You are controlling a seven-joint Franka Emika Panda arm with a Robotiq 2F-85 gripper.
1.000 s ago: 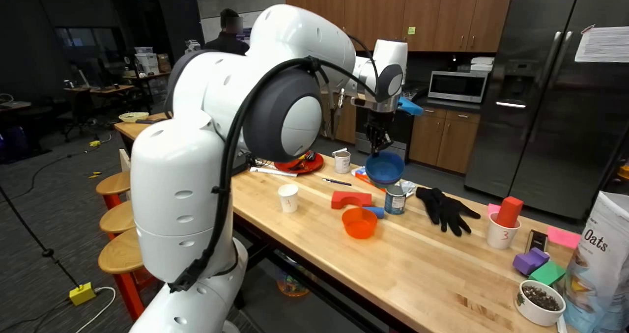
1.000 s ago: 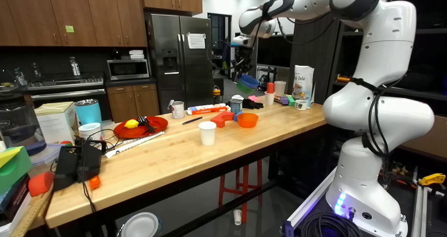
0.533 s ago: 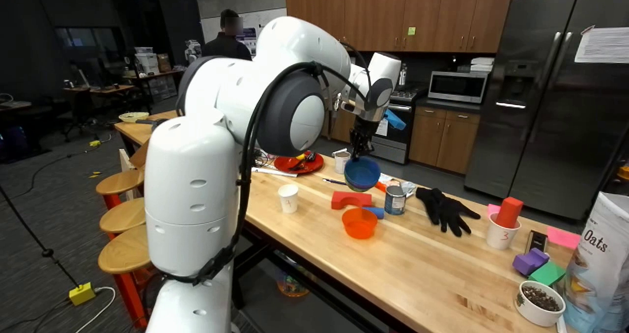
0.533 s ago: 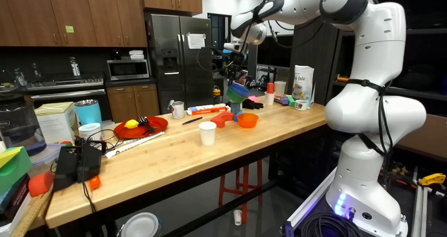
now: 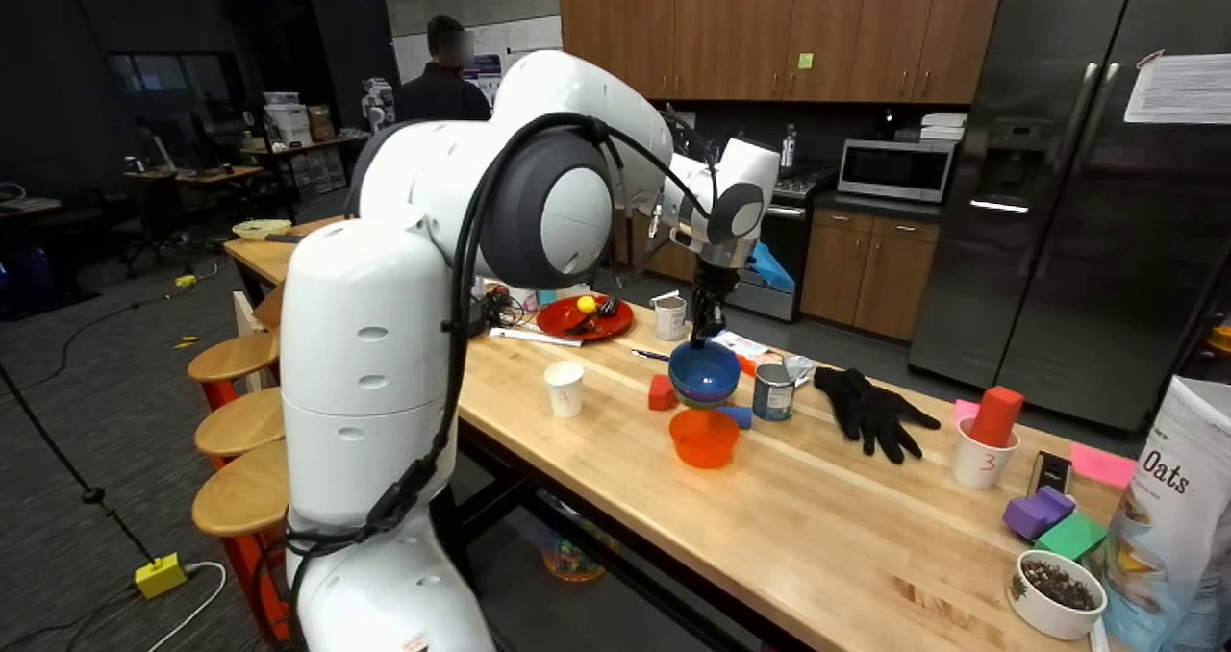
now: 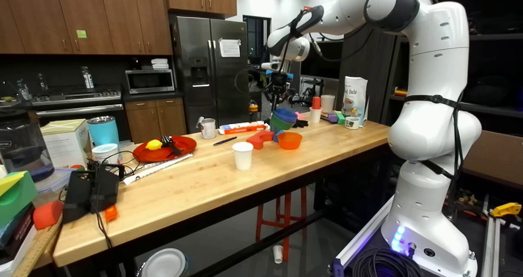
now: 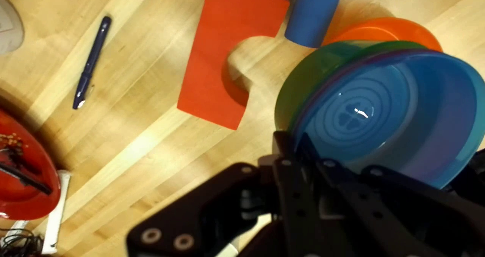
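In the wrist view my gripper (image 7: 293, 136) is shut on the near rim of several nested bowls, one fingertip inside and one outside. On top is a blue bowl (image 7: 352, 113); a purple rim and a green bowl (image 7: 301, 86) show under it. The stack tilts and hangs in both exterior views, the blue bowl (image 5: 705, 368) just above and behind an orange bowl (image 5: 704, 440). Whether they touch I cannot tell. Below lie a red arch block (image 7: 210, 60) and a blue cylinder (image 7: 314, 14). The bowls hide much of the block in an exterior view.
A metal can (image 5: 773, 394) stands close beside the bowls. Around are a white cup (image 6: 243, 156), a dark pen (image 7: 91, 63), a red plate (image 6: 188, 144) with a lemon and fork, a black glove (image 5: 870, 412), and an oats bag (image 5: 1164, 508) at the table's end.
The arm has swung and come down with the bowl stack, which has moved toward the red block and sunk closer to the table and the orange bowl. The grip stays shut.
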